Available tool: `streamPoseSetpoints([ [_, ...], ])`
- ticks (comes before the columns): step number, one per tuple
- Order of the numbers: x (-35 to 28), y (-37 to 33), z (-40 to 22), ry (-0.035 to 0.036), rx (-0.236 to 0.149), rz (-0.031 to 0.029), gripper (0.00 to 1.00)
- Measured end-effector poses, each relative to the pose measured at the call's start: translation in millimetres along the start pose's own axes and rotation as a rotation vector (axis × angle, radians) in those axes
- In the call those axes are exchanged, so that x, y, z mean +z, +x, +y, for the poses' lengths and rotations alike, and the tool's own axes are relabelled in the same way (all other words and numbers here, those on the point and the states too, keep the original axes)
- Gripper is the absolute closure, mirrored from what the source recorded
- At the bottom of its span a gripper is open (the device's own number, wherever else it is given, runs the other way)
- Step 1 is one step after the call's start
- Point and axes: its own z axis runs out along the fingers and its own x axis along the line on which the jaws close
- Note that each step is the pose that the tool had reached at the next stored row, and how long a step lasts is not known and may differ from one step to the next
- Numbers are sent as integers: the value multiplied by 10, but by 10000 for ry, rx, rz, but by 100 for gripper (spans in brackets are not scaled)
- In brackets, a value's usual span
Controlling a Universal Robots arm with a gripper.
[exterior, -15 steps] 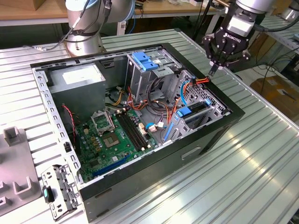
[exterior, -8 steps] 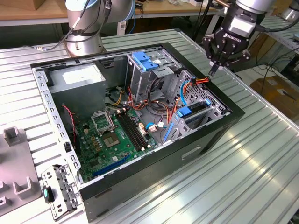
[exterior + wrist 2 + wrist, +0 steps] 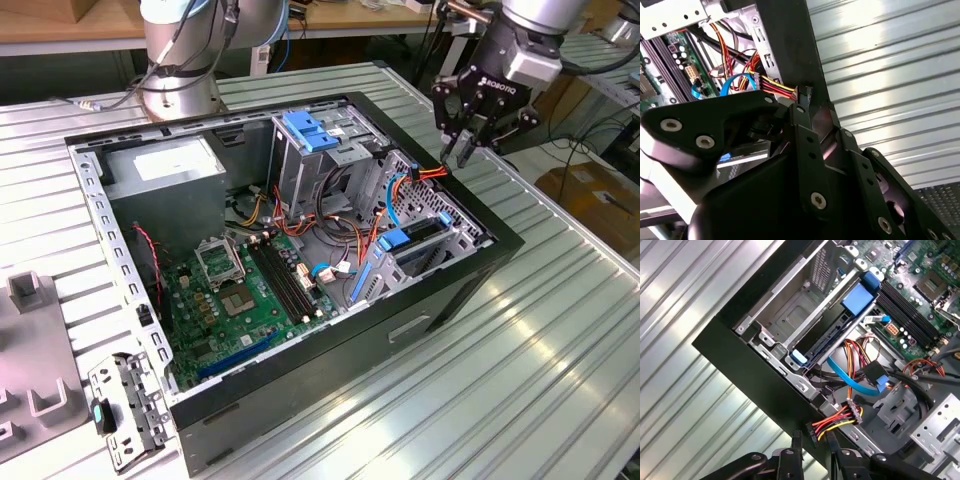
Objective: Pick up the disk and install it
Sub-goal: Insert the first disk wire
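Cabling seems my step: disk sits in its bay, tool hovers at the power plug, grip I cannot tell, and mating calls for careful alignment.

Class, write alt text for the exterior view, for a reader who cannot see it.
A black gripper hangs over the edge of an open computer case at the exterior view's right, close to a bundle of orange wires. The case lies on a ribbed metal table, its green circuit board exposed.
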Motion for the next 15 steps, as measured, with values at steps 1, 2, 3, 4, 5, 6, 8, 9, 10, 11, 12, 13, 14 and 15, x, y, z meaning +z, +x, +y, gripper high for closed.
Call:
streamPoseSetpoints([
  [1,5,0,0,0,-137,0,69],
  [2,11,1,1,1,-298,0,69],
  [3,25,1,1,0,-581,1,69],
  [4,37,1,1,1,-752,1,69],
  [5,49,1,1,1,-915,1,69],
  [6,61,1,1,0,-1072,3,69],
  [8,90,2,2,1,-1444,4,69],
  [9,102,4,3,1,-1600,4,69],
  [10,113,5,5,2,-1759,4,69],
  [11,122,7,6,1,-1881,4,69],
  [12,130,9,9,1,-2005,4,69],
  [13,136,11,11,3,-2110,7,69],
  [14,136,11,13,4,-2182,11,69],
  [15,136,10,13,5,-2214,11,70],
])
